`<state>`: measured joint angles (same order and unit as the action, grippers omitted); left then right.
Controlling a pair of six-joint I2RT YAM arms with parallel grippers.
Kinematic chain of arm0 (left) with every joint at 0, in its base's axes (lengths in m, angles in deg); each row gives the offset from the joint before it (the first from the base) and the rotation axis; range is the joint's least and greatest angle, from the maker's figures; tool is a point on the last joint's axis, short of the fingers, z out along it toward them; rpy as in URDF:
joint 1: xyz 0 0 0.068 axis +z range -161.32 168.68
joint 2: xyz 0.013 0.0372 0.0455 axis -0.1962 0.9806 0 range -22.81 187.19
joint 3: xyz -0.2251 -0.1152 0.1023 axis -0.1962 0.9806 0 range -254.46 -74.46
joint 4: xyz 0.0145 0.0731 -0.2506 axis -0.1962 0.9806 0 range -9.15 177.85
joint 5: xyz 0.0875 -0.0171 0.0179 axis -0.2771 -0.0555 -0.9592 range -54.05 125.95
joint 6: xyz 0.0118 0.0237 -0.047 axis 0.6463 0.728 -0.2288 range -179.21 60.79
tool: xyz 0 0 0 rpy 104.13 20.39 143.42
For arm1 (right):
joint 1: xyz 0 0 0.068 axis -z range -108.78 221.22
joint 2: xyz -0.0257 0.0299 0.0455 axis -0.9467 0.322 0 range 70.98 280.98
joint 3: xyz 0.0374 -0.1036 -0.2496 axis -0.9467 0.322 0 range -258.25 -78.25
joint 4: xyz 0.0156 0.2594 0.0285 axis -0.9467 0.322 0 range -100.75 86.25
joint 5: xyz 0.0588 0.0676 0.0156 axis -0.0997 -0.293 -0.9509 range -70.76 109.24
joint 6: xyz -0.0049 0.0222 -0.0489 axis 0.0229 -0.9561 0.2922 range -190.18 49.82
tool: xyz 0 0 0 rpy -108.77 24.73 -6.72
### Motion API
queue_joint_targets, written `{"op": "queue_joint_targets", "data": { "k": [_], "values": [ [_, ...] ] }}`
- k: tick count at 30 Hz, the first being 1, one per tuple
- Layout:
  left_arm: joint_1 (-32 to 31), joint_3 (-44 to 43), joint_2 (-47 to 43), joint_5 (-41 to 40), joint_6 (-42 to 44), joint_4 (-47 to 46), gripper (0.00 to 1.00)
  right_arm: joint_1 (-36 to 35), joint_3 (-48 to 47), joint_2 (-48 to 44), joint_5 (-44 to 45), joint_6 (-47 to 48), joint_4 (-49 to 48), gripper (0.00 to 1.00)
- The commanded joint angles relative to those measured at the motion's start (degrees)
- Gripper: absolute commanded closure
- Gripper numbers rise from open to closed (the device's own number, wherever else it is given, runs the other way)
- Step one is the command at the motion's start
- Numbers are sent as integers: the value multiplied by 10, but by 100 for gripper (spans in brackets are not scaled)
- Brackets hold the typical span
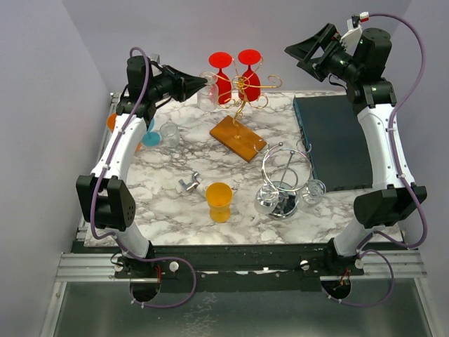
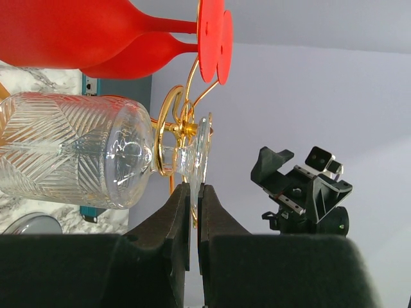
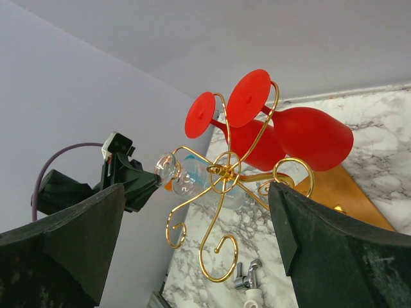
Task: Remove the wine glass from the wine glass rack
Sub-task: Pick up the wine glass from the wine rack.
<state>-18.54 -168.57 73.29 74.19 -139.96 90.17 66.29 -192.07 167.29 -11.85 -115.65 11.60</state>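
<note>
A gold wire wine glass rack (image 1: 247, 91) stands on a wooden base (image 1: 238, 137) at the back of the marble table. Two red glasses (image 1: 224, 78) and a clear ribbed wine glass (image 1: 208, 97) hang upside down from it. My left gripper (image 1: 202, 83) is shut on the rim of the clear glass's foot (image 2: 200, 151), with the bowl (image 2: 70, 154) still hanging in the rack's gold hook (image 2: 168, 128). My right gripper (image 1: 300, 52) is open and empty, held high at the back right. Its fingers (image 3: 64, 244) frame the rack (image 3: 221, 192) from a distance.
A dark teal box (image 1: 335, 140) lies at the right. A silver wire stand (image 1: 283, 184) with two clear glasses (image 1: 313, 191) is at the front right. An orange cup (image 1: 219, 202), a metal piece (image 1: 188, 184), a small clear glass (image 1: 169, 133) and a blue cup (image 1: 149, 137) sit nearby.
</note>
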Motion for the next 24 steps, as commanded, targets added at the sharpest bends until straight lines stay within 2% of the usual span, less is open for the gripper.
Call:
{"op": "queue_joint_targets", "data": {
  "k": [1,24],
  "values": [
    [4,3,-40,32,-21,-47,100,-3,8,-16,11,1,-13,0],
    [27,11,-31,32,-30,-61,100,-3,-6,-10,12,6,-7,0]
  ]
}}
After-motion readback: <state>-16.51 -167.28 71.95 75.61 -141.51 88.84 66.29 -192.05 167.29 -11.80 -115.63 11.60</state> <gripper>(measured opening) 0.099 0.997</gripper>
